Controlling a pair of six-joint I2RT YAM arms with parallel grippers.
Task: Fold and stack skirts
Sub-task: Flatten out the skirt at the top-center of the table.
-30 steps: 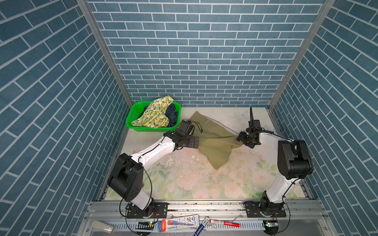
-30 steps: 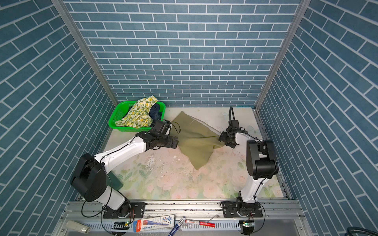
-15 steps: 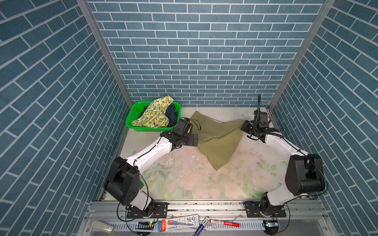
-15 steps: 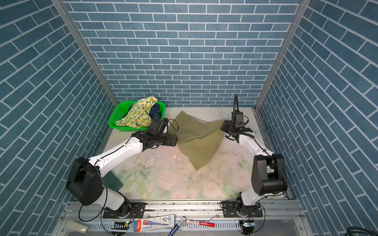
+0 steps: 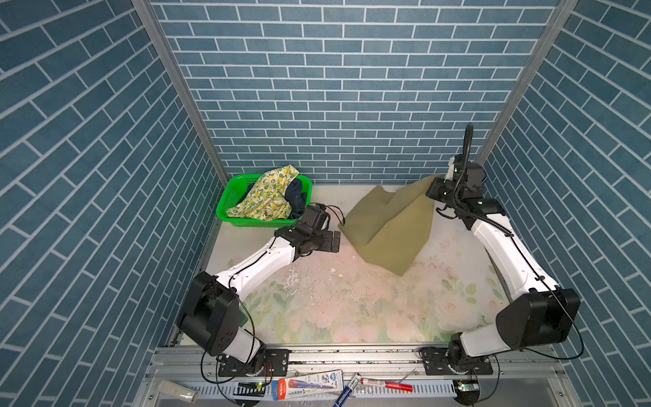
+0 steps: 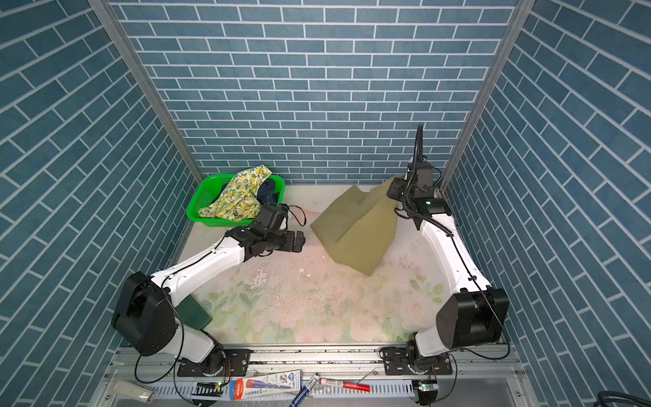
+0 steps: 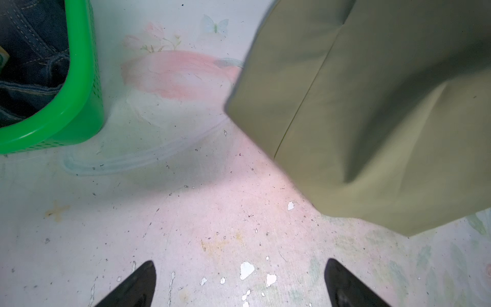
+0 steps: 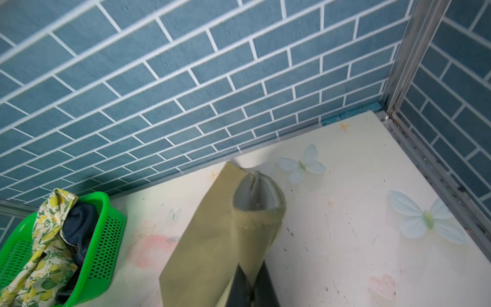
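While lemon skirt (image 5: 266,195) overhangs basket (image 5: 253,223), denim (image 5: 296,197) sits inside.

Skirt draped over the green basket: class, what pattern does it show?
Lemon-print skirt: yellow lemons, green leaves on cream; clearest in a top view.

Three skirts in all: one olive-khaki skirt (image 5: 387,229), one lemon-print skirt (image 5: 267,197), one navy denim skirt (image 5: 297,199). One green basket (image 5: 253,222). Two grippers: left gripper (image 5: 334,241), right gripper (image 5: 430,189). Two pens: one blue pen (image 5: 347,387) and one red pen (image 5: 387,384).
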